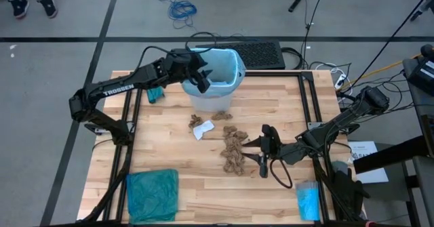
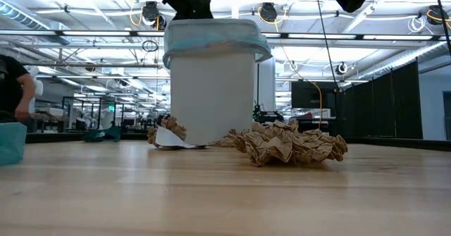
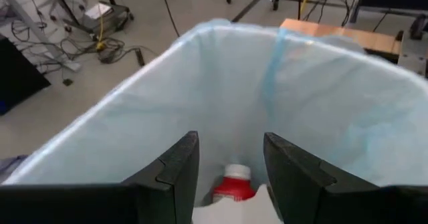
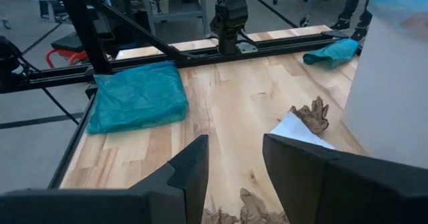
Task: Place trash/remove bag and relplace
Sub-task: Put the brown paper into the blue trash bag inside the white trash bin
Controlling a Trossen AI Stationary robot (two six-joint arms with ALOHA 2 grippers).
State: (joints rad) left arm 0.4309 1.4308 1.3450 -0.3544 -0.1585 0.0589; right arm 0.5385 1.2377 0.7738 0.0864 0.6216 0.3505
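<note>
While poised over the bag [image 1: 227, 64], left claw [image 3: 231, 167] parted, empty.

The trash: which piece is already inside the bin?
The red-and-white squeeze tube. It lies in the blue-lined bin, below the open left gripper. The crumpled brown paper scraps are on the table.

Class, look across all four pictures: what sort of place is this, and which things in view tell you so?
Probably a robotics lab or workshop in a large industrial hall. Two dark robot arms work at a wooden table on a metal frame, cables trail over the grey concrete floor, and the low view shows exposed ceiling beams with strip lighting.
</note>
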